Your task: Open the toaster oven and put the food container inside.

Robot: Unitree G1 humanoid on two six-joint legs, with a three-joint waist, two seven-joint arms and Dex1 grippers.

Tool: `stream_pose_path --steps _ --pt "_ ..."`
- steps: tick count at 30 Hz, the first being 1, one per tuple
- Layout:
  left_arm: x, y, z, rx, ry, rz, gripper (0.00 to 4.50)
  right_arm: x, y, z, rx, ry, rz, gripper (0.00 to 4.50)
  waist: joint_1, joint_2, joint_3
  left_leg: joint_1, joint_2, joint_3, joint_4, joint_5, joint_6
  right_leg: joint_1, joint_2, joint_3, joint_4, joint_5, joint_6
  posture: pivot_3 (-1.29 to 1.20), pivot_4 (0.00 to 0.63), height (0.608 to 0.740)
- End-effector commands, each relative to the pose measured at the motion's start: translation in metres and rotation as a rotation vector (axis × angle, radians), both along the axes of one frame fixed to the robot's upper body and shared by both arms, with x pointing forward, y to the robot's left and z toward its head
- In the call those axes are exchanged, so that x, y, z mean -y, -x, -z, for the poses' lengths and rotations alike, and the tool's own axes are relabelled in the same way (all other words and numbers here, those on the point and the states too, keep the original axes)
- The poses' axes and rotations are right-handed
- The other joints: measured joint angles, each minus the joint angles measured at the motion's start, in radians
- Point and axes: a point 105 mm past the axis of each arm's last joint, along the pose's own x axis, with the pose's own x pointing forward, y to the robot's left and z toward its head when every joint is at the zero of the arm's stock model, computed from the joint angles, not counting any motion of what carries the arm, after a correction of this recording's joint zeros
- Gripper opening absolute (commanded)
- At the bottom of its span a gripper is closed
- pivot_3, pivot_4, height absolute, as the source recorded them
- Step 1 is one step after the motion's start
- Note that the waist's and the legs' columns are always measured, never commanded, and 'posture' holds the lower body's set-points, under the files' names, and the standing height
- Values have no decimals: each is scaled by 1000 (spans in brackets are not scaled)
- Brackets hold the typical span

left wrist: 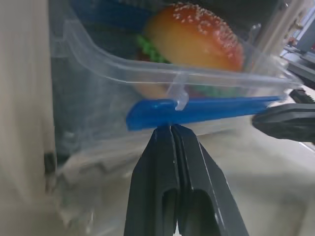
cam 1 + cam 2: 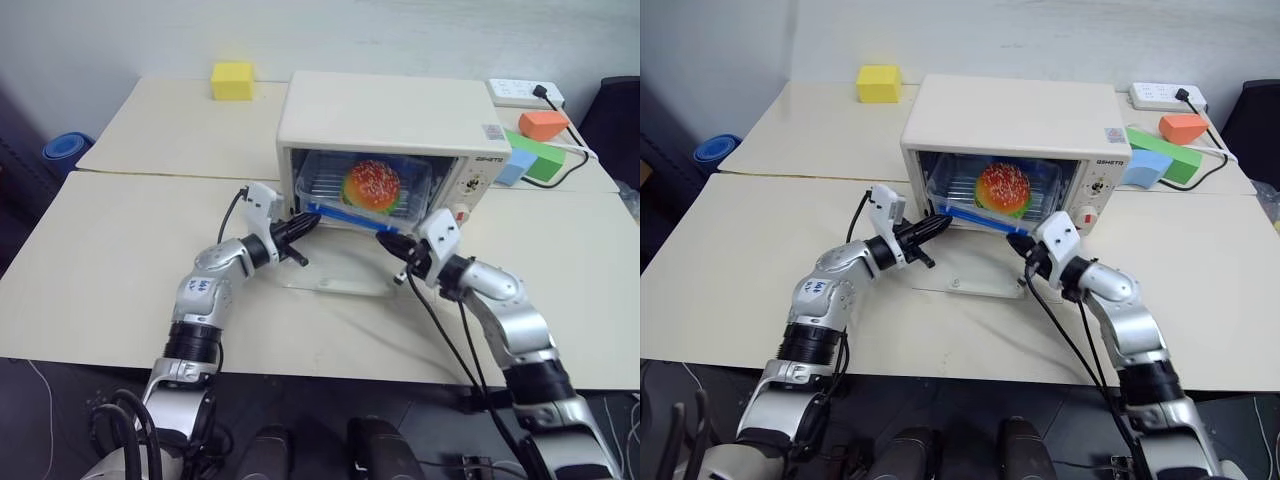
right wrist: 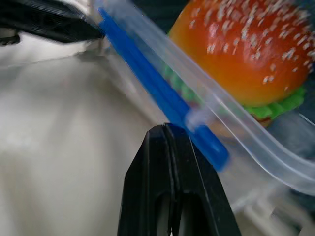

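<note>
Arms reach level, left pincer (image 2: pixel 308 222) and right pincer (image 2: pixel 385 238) closed empty against food container (image 2: pixel 365 187).

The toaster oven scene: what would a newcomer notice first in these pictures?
First, the bright sesame burger in the clear food container, which sits in the mouth of the cream toaster oven, its glass door folded down on the table. Next, the left gripper and right gripper, both shut, with their tips at the container's blue front clip.
</note>
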Motion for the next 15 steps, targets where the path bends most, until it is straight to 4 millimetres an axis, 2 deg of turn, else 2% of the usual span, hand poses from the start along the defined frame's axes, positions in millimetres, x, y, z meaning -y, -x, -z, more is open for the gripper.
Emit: stream_pose_path --steps 1,5,10,12,15 --pt "1 -2 -11 54 -5 2 29 5 -11 -18 87 -18 49 0 -7 0 0 0 0 0 0 0 0 0 0 0 0 0 0 0 150 740" --pt "-8 8 -8 61 -43 33 29 1 -9 -21 86 -29 21 0 -14 0 0 -1 0 0 -1 0 0 0 0 0 0 0 0 0 150 740" --pt "-38 30 -8 7 -61 94 29 -5 21 -19 -8 -75 -114 0 -15 0 0 0 1 0 -2 0 0 0 0 0 1 0 0 0 150 740" --pt "-56 48 -13 8 -65 153 404 -1 34 -34 -41 -158 -133 0 -16 1 0 -1 1 -1 -2 0 0 0 0 0 0 0 0 0 150 740" --pt "-85 75 -16 35 -154 246 1134 16 56 -38 -87 -106 -168 0 -14 2 1 -1 2 -1 -2 0 0 -1 0 1 -2 0 0 0 150 740"
